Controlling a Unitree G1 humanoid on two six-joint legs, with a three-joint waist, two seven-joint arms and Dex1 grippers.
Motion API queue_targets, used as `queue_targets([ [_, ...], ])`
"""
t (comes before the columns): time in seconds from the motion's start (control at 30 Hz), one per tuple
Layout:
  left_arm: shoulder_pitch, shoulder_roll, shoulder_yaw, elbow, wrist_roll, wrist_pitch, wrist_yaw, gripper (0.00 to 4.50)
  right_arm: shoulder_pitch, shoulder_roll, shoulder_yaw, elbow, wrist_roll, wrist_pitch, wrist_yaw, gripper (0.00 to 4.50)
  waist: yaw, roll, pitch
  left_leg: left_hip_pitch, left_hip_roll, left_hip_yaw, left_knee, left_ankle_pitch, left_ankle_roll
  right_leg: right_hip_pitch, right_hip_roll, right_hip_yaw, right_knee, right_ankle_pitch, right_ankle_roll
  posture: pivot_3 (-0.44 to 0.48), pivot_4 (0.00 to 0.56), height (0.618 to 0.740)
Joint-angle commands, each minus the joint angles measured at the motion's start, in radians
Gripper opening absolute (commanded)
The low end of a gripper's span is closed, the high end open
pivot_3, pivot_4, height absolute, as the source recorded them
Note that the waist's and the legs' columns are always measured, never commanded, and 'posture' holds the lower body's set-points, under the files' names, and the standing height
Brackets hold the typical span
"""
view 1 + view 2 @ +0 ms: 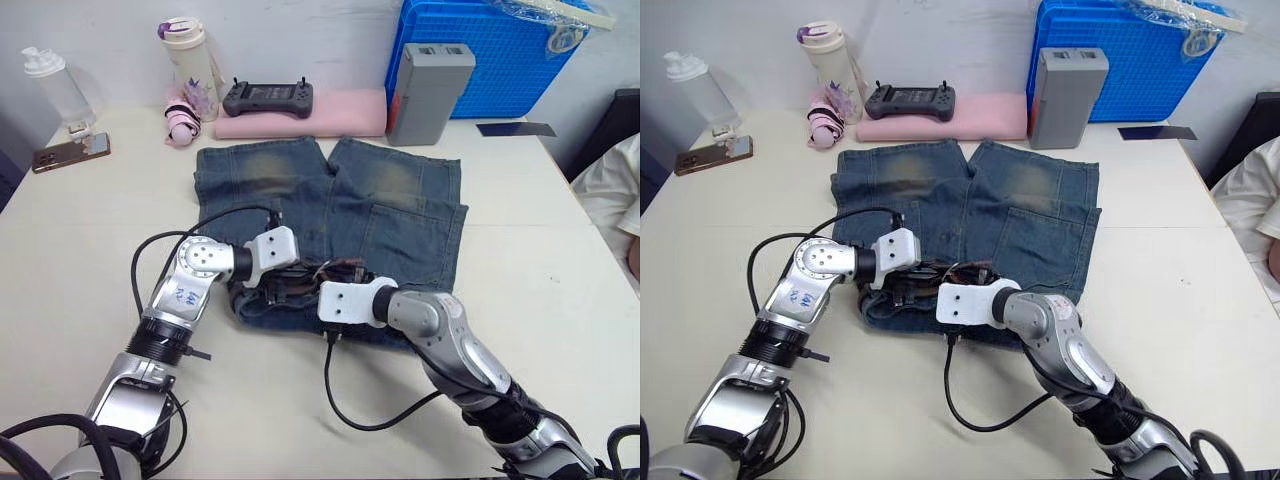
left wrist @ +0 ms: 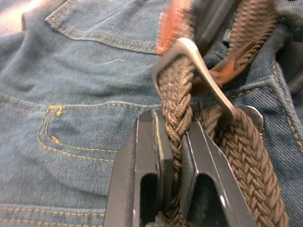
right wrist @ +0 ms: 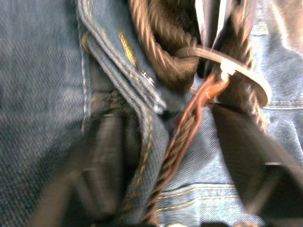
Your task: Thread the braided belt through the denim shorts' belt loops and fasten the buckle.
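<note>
The dark-brown braided belt (image 2: 177, 137) lies at the waistband of the faded blue denim shorts (image 1: 400, 215), pinched in the left gripper (image 2: 173, 156) just behind the silver buckle (image 2: 199, 78). The right gripper (image 3: 175, 156) straddles the strap, seemingly open. Fastening looks unfinished.

The near waistband of the faded blue denim shorts (image 1: 380, 215) was covered by both arms in the head views. The dark-brown braided belt (image 2: 177, 142) ran out of frame in both wrist views. The right end effector's black fingers (image 3: 255, 161) were blurred, but clearly apart.
</note>
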Motion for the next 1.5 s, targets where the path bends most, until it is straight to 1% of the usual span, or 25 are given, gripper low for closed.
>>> queue_targets([
  [0.03, -0.003, -0.013, -0.022, 0.004, -0.005, -0.022, -0.006, 0.0, 0.014, -0.028, -0.116, -0.137, 0.118, 0.098, 0.086, 4.44, 0.0, 0.0, 0.0, 0.0, 0.0, 0.0, 0.0, 0.0, 0.0, 0.0, 0.0, 0.0, 0.0, 0.0, 0.0, 0.0, 0.15, 0.725],
  [0.13, 0.001, -0.019, -0.026, 0.013, -0.003, -0.027, -0.001, 0.0, 0.013, -0.079, -0.236, -0.22, 0.243, 0.198, 0.169, 4.44, 0.002, 0.0, 0.0, 0.0, 0.0, 0.0, 0.0, 0.0, 0.0, 0.0, 0.0, 0.0, 0.0, 0.0, 0.0, 0.0, 0.15, 0.725],
  [0.23, 0.003, -0.024, -0.027, 0.013, -0.005, -0.027, 0.003, 0.0, -0.025, -0.092, -0.344, -0.25, 0.376, 0.298, 0.208, 4.44, 0.003, 0.0, 0.0, 0.0, 0.0, 0.0, 0.0, 0.0, 0.001, 0.001, 0.0, 0.0, -0.001, 0.0, 0.0, 0.0, 0.15, 0.725],
  [0.3, 0.006, -0.028, -0.028, 0.011, -0.005, -0.029, 0.005, 0.0, -0.06, -0.11, -0.38, -0.228, 0.421, 0.312, 0.2, 4.44, 0.002, 0.0, 0.0, 0.001, 0.0, 0.0, 0.0, 0.0, 0.001, 0.001, 0.0, 0.0, 0.0, 0.0, 0.0, 0.0, 0.15, 0.725],
  [0.37, 0.008, -0.03, -0.031, 0.008, -0.003, -0.031, 0.006, 0.0, -0.087, -0.123, -0.389, -0.201, 0.443, 0.307, 0.176, 4.44, 0.002, 0.0, 0.0, 0.001, 0.0, 0.0, 0.0, 0.0, 0.001, 0.001, 0.0, 0.0, 0.0, 0.0, 0.0, 0.0, 0.15, 0.725],
  [0.4, 0.01, -0.03, -0.032, 0.007, -0.003, -0.031, 0.006, 0.0, -0.096, -0.135, -0.378, -0.182, 0.436, 0.287, 0.156, 4.44, 0.002, 0.0, 0.0, 0.001, 0.0, 0.0, 0.0, 0.0, 0.001, 0.001, 0.0, 0.0, 0.0, 0.0, 0.0, 0.0, 0.15, 0.725],
  [0.5, 0.014, -0.029, -0.039, -0.005, -0.002, -0.037, 0.004, 0.0, -0.095, -0.198, -0.271, -0.097, 0.341, 0.144, 0.078, 4.44, 0.002, 0.0, 0.0, 0.001, 0.0, 0.0, 0.0, 0.0, 0.001, 0.001, -0.001, 0.0, -0.001, 0.0, 0.0, 0.0, 0.15, 0.725],
  [0.6, 0.014, -0.025, -0.043, -0.012, 0.006, -0.046, 0.008, 0.0, -0.095, -0.233, -0.18, -0.031, 0.259, 0.031, 0.015, 4.44, 0.002, 0.0, 0.0, 0.0, -0.001, 0.0, 0.0, 0.0, 0.001, 0.001, -0.001, 0.0, -0.001, 0.0, 0.0, 0.0, 0.15, 0.725],
  [0.77, 0.019, -0.018, -0.043, -0.031, 0.004, -0.04, 0.011, 0.0, -0.096, -0.23, -0.128, 0.005, 0.223, -0.017, -0.025, 4.44, 0.002, 0.0, 0.0, 0.0, -0.001, 0.0, 0.0, 0.0, 0.001, 0.001, -0.001, 0.0, -0.001, 0.0, 0.0, 0.0, 0.15, 0.725],
  [0.8, 0.02, -0.017, -0.044, -0.034, 0.004, -0.04, 0.012, 0.0, -0.098, -0.229, -0.124, 0.01, 0.217, -0.022, -0.032, 3.94, 0.002, 0.0, 0.0, 0.0, -0.001, 0.0, 0.0, 0.0, 0.001, 0.001, -0.001, 0.0, -0.001, 0.0, 0.0, 0.0, 0.15, 0.725],
  [0.83, 0.021, -0.016, -0.044, -0.036, 0.004, -0.039, 0.012, 0.0, -0.098, -0.229, -0.121, 0.014, 0.211, -0.026, -0.037, 3.69, 0.002, 0.0, 0.0, 0.0, -0.001, 0.0, 0.0, 0.0, 0.001, 0.001, -0.001, 0.0, -0.001, 0.0, 0.0, 0.0, 0.15, 0.725],
  [0.87, 0.023, -0.014, -0.044, -0.038, 0.004, -0.039, 0.013, 0.0, -0.098, -0.227, -0.119, 0.016, 0.208, -0.024, -0.042, 3.12, 0.002, 0.0, 0.0, 0.0, -0.001, 0.0, 0.0, 0.0, 0.001, 0.001, -0.001, 0.0, -0.001, 0.0, 0.0, 0.0, 0.15, 0.725],
  [1.0, 0.024, -0.01, -0.045, -0.039, 0.005, -0.039, 0.016, 0.0, -0.093, -0.224, -0.114, 0.018, 0.202, -0.021, -0.047, 1.26, 0.002, 0.0, 0.0, 0.0, 0.0, 0.0, 0.0, 0.0, 0.001, 0.001, -0.001, 0.0, -0.001, 0.0, 0.0, 0.0, 0.15, 0.725],
  [1.1, 0.022, -0.009, -0.045, -0.039, 0.005, -0.039, 0.018, 0.0, -0.089, -0.223, -0.109, 0.017, 0.2, -0.017, -0.047, 0.01, 0.002, 0.0, 0.0, 0.0, 0.0, 0.0, 0.0, 0.0, 0.001, 0.001, -0.001, 0.0, -0.001, 0.0, 0.0, 0.0, 0.15, 0.725],
  [1.23, 0.02, -0.008, -0.044, -0.041, 0.005, -0.038, 0.022, 0.0, -0.078, -0.221, -0.102, 0.013, 0.196, -0.011, -0.051, 0.01, 0.002, 0.0, 0.0, 0.0, 0.0, 0.0, 0.0, 0.0, 0.001, 0.001, -0.001, 0.0, -0.001, 0.0, 0.0, 0.0, 0.15, 0.725],
  [1.37, 0.019, -0.003, -0.029, -0.042, -0.002, 0.005, 0.033, 0.0, -0.072, -0.21, -0.091, 0.01, 0.188, -0.004, -0.057, 0.01, 0.002, 0.0, 0.0, 0.0, 0.0, 0.0, 0.0, 0.0, 0.001, 0.001, -0.001, 0.0, -0.001, 0.0, 0.0, 0.0, 0.15, 0.725],
  [1.4, 0.023, 0.001, -0.013, -0.055, -0.032, 0.035, 0.018, 0.0, -0.071, -0.206, -0.088, 0.008, 0.186, -0.001, -0.059, 0.01, 0.002, 0.0, 0.0, 0.0, 0.0, 0.0, 0.0, 0.0, 0.001, 0.001, -0.001, 0.0, -0.001, 0.0, 0.0, 0.0, 0.15, 0.725],
  [1.43, 0.026, 0.003, 0.004, -0.072, -0.059, 0.07, 0.013, 0.96, -0.069, -0.202, -0.085, 0.006, 0.183, 0.001, -0.06, 0.0, 0.0, 0.0, 0.0, 0.0, 0.0, 0.0, 0.0, 0.0, 0.001, 0.001, -0.001, 0.0, -0.001, 0.0, 0.0, 0.0, 0.15, 0.725],
  [1.47, 0.03, 0.005, 0.024, -0.094, -0.084, 0.107, 0.015, 1.2, -0.065, -0.201, -0.083, 0.004, 0.179, 0.002, -0.061, 0.0, 0.0, 0.0, 0.0, 0.0, 0.0, 0.0, 0.0, 0.0, 0.001, 0.001, -0.001, 0.0, -0.001, 0.0, 0.0, 0.0, 0.15, 0.725],
  [1.5, 0.033, 0.007, 0.046, -0.116, -0.104, 0.147, 0.026, 1.67, -0.062, -0.199, -0.081, 0.003, 0.176, 0.003, -0.062, 0.0, -0.001, 0.0, 0.0, 0.0, 0.0, 0.0, 0.0, 0.0, 0.001, 0.001, -0.001, 0.0, -0.001, 0.0, 0.0, 0.0, 0.15, 0.725],
])
